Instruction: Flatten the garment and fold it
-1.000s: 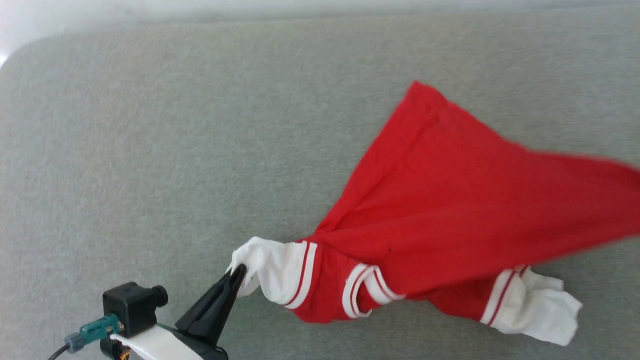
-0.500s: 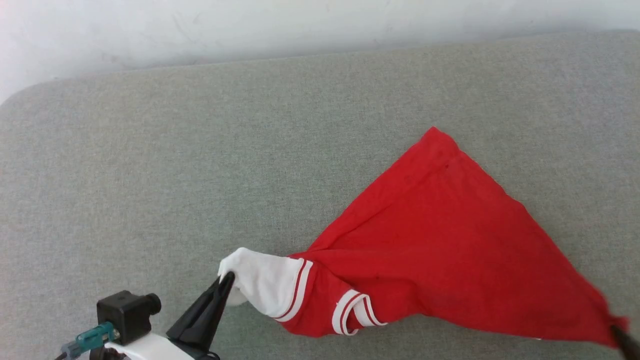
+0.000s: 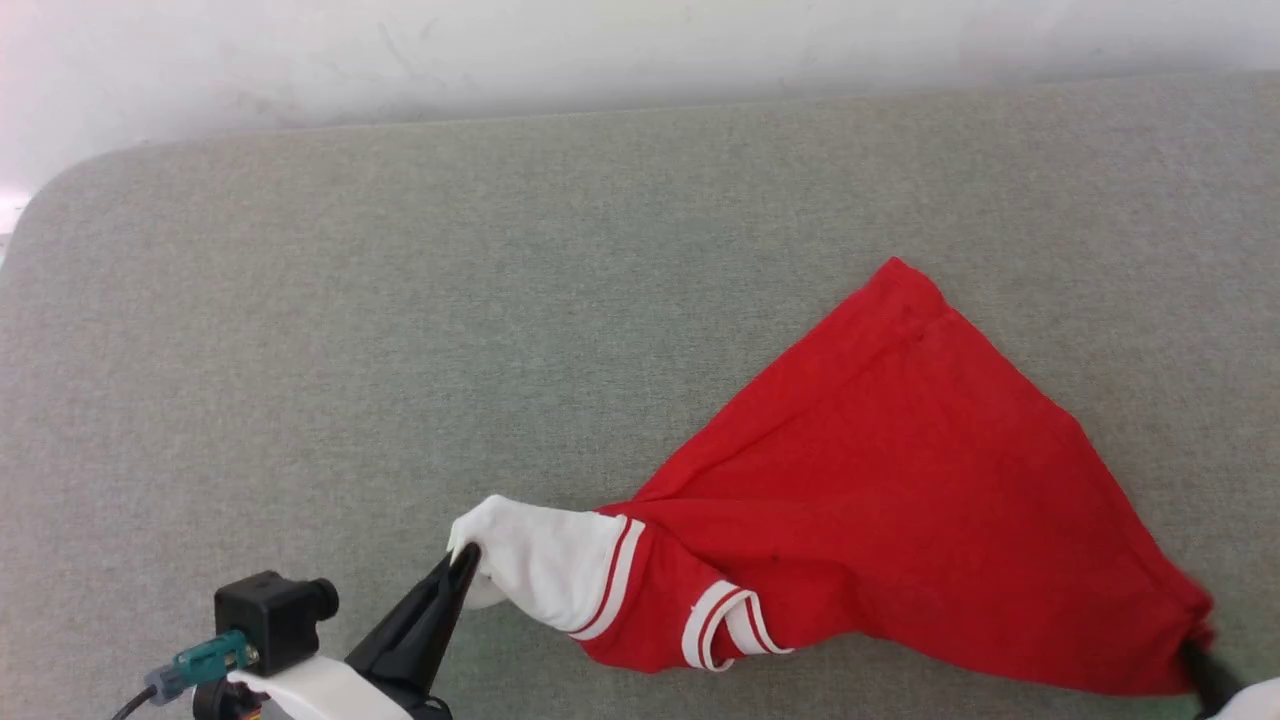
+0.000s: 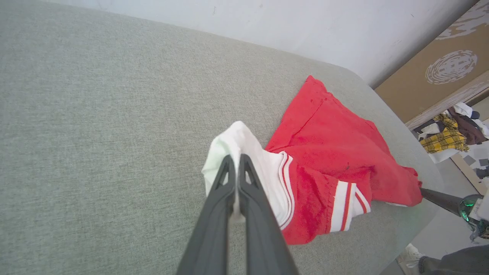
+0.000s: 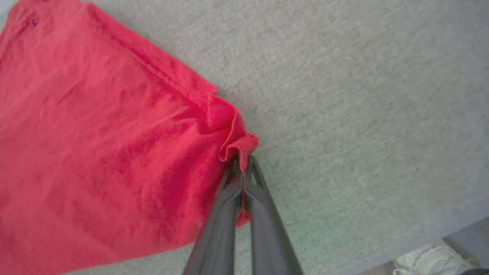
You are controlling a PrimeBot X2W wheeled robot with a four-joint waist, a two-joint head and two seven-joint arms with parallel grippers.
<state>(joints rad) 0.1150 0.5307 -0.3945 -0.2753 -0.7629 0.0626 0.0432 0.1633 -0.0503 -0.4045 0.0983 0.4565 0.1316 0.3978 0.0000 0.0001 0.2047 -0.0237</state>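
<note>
My left pincer (image 3: pixel 465 562) is clenched on the garment (image 3: pixel 900 500), at the tip of its white sleeve (image 3: pixel 545 570), low on the left of the head view. My right pincer (image 5: pixel 242 160) is clenched on a bunched red corner (image 5: pixel 233 130) at the lower right. Between the two, the garment spreads as a red triangle over the grey surface (image 3: pixel 400 300), its far point toward the wall (image 3: pixel 600 50). Striped white trim (image 3: pixel 725 630) folds just beside the sleeve. The left wrist view shows clothes (image 4: pixel 447 133) heaped beyond the surface.
</note>
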